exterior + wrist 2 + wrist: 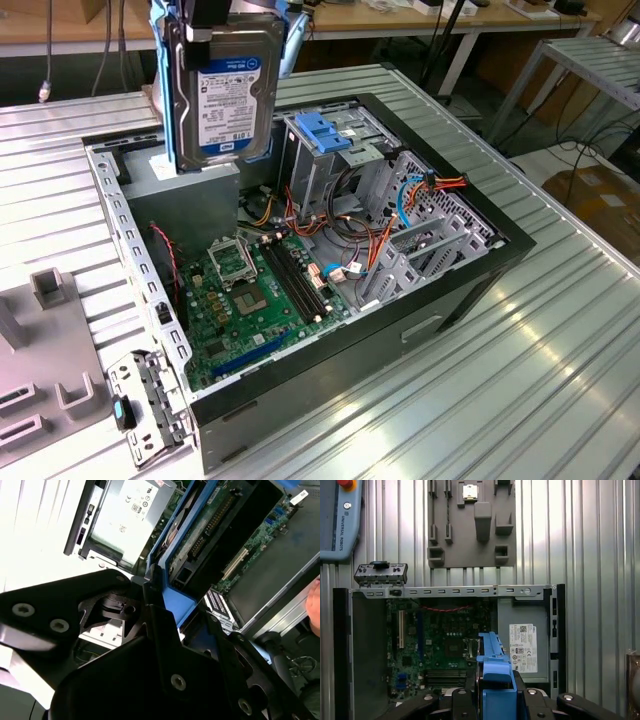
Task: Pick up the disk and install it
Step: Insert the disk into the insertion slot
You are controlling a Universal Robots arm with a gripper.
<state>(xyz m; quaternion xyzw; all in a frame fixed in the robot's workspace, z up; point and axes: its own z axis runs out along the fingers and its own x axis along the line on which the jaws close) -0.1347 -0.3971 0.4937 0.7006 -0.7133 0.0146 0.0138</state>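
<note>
1 disk (226,92), a flat rectangular hard drive with a dark metal body, is seen in the exterior view. It is clamped at its upper end by 1 black gripper (212,20). The disk is held in the air above 1 grey power-supply box (190,205), to the exterior view's left of 1 metal drive cage (330,165).

2 blue plastic strips (170,100) are carried on the disk's long sides. 1 white-and-blue label (228,105) is borne on its broad face; small print is seen on it, but it is not read off. The long axis is set vertical, so that 1 short edge is turned downward, and the labelled face is turned toward the exterior camera. In both wrist views, blue plastic of the disk is seen pressed between the black jaws, which are closed against it.

Below, 1 open black computer case (330,385) is laid on 1 ribbed aluminium table (560,390). Within the case, 1 green motherboard (255,300) is exposed. 1 white sticker (523,648) with dark print is fixed to the power-supply box, and 1 blue plastic handle (325,130) is fitted on top of the drive cage.

Beside the case, 1 grey fixture plate (470,530) and 1 small metal bracket (381,574) are laid on the table. 1 grey-blue teach pendant (340,530) with 1 red button is seen in the first wrist view.
</note>
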